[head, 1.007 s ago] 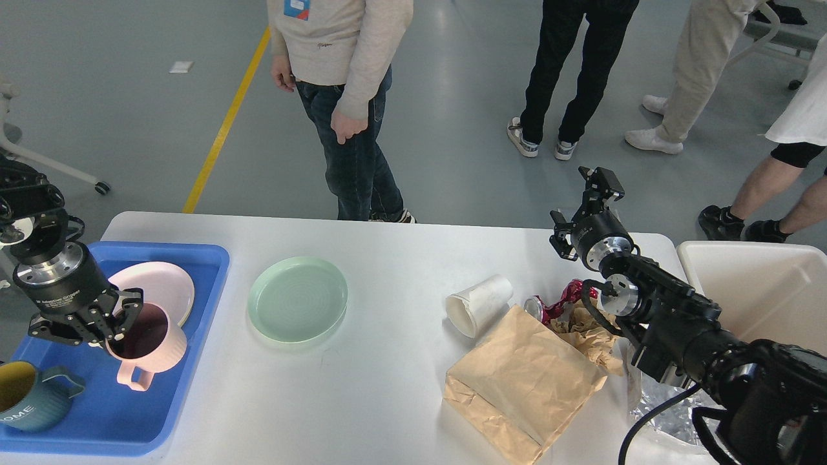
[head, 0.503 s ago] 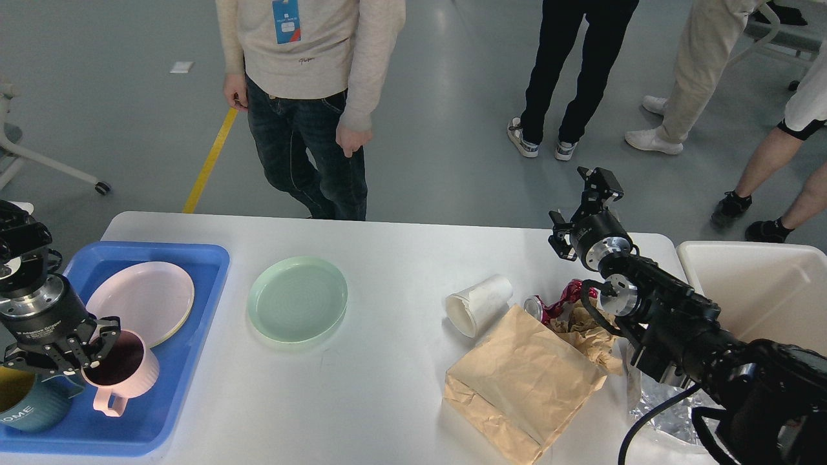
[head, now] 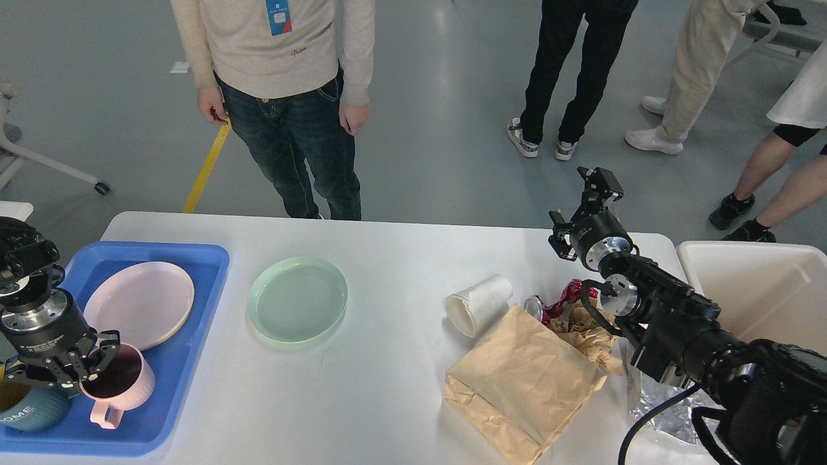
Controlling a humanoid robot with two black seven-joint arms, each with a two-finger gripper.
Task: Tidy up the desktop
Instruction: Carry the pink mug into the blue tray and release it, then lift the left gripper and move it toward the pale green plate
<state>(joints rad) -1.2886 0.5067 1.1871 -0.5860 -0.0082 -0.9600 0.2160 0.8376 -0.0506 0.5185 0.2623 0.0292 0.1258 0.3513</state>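
The white desktop (head: 387, 258) holds a blue tray (head: 216, 258) at the left. My left gripper (head: 77, 371) is shut on the rim of a pink mug (head: 123, 387) and holds it low in the tray's front part, beside a teal mug (head: 22, 410). A pink plate (head: 139, 303) lies in the tray behind them. My right gripper (head: 597, 184) hangs over the desktop's far right edge, empty, seen from the side, its two fingers open.
A green plate (head: 298, 298) lies mid-table. A tipped paper cup (head: 479, 305), a crushed red can (head: 555, 303), a brown paper bag (head: 523, 381) and foil (head: 659, 413) lie at the right. An off-white bin (head: 756, 290) stands beyond the right edge. People stand behind the table.
My left gripper has carried the pink mug left and toward me, lower into the tray beside the teal mug. The right arm has not moved. The person behind has stepped left.
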